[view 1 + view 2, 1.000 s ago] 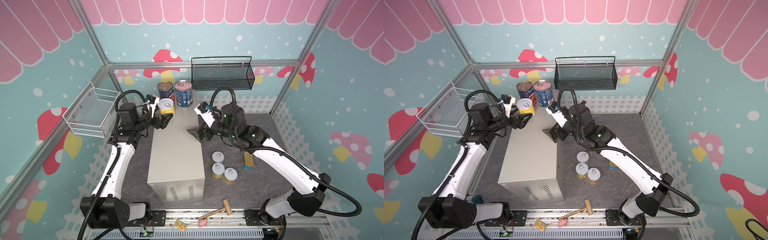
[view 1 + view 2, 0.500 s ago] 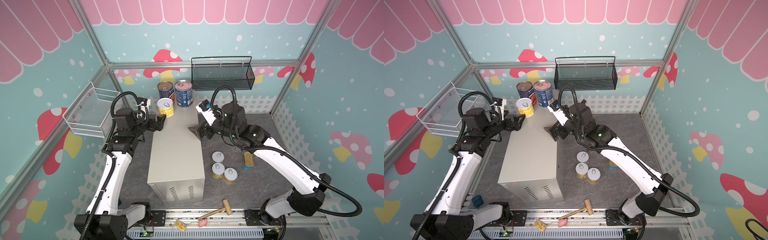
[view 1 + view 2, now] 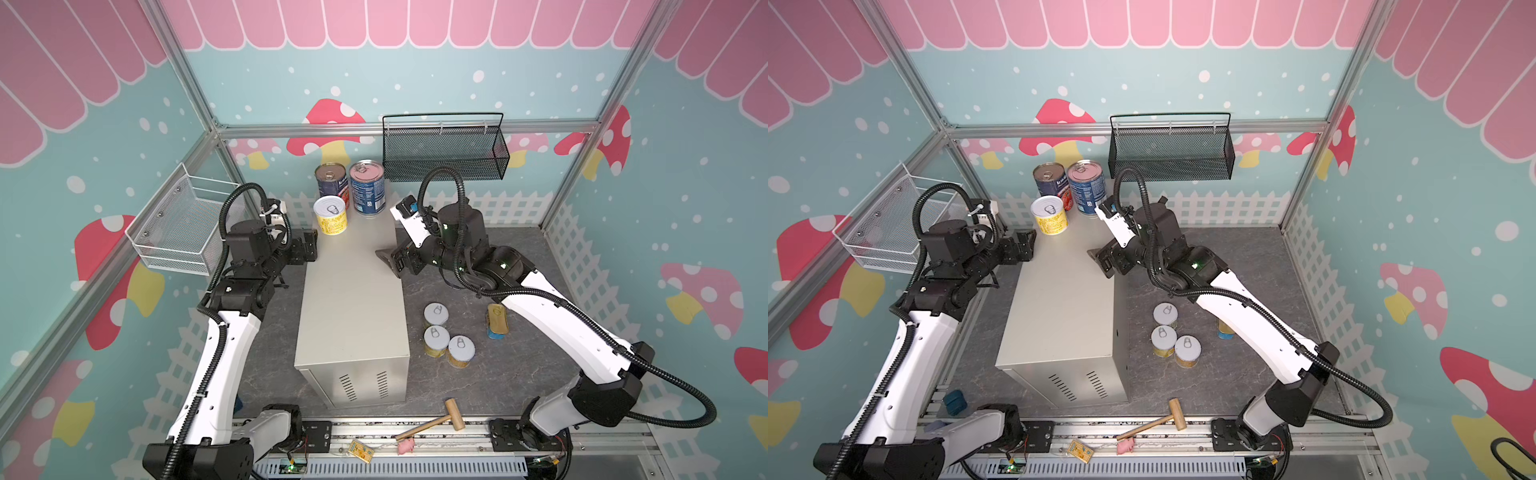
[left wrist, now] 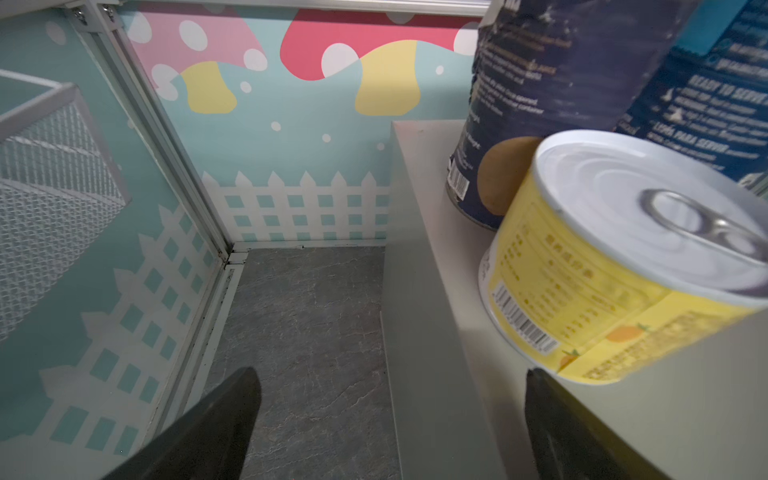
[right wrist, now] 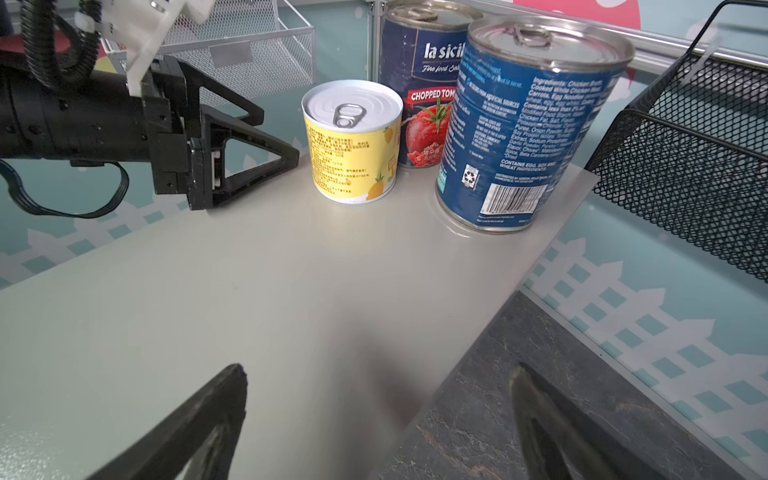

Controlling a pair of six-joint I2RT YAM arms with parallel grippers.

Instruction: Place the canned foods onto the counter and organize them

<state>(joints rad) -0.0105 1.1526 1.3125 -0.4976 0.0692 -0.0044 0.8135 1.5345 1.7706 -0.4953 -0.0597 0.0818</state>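
The counter [image 3: 353,299] [image 3: 1067,299] is a long beige box. On its far end stand two tall dark-blue cans [image 3: 331,178] [image 3: 367,187] and a short yellow can [image 3: 331,215] [image 5: 353,141] [image 4: 623,257]. Three more yellow cans [image 3: 436,315] [image 3: 436,340] [image 3: 460,350] and the gold-topped SPAM tin [image 3: 498,320] stand on the floor to its right. My left gripper [image 3: 309,249] [image 4: 390,415] is open and empty at the counter's left edge, just short of the yellow can. My right gripper [image 3: 388,262] [image 5: 378,407] is open and empty over the counter's right edge.
A black mesh basket [image 3: 444,153] hangs on the back wall and a white wire basket [image 3: 183,228] on the left wall. Along the front rail lie a wooden mallet [image 3: 436,419], a pink toy [image 3: 405,446] and a small yellow card [image 3: 360,451].
My left gripper let go of the yellow can on the counter and drew back to the left. Both grippers opened wider. The right arm hardly moved.
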